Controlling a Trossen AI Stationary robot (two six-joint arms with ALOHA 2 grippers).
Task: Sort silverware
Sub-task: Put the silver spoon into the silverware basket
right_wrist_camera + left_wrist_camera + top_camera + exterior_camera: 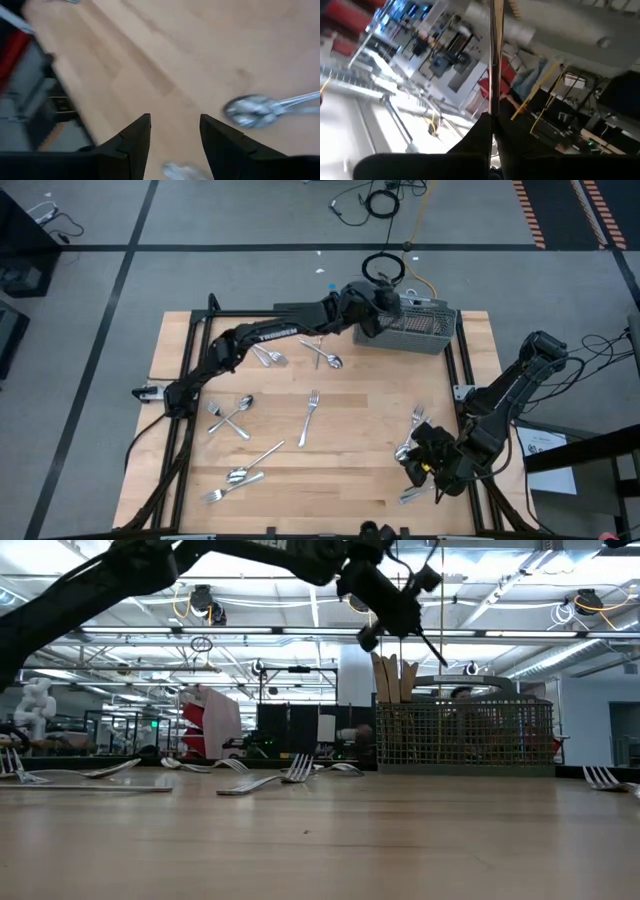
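My left pincer (385, 305) is clamped on one slim utensil (494, 55), above the caddy (420, 327). Right pincer (174, 135) hangs half-open and empty, far from the caddy. Most silverware (310, 418) still lies on the bench (350, 470), so it's early.

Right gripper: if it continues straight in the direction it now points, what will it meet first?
Probably the bare wooden table. The right gripper is open and angled down at it; a spoon lies off to one side, likely outside that line.
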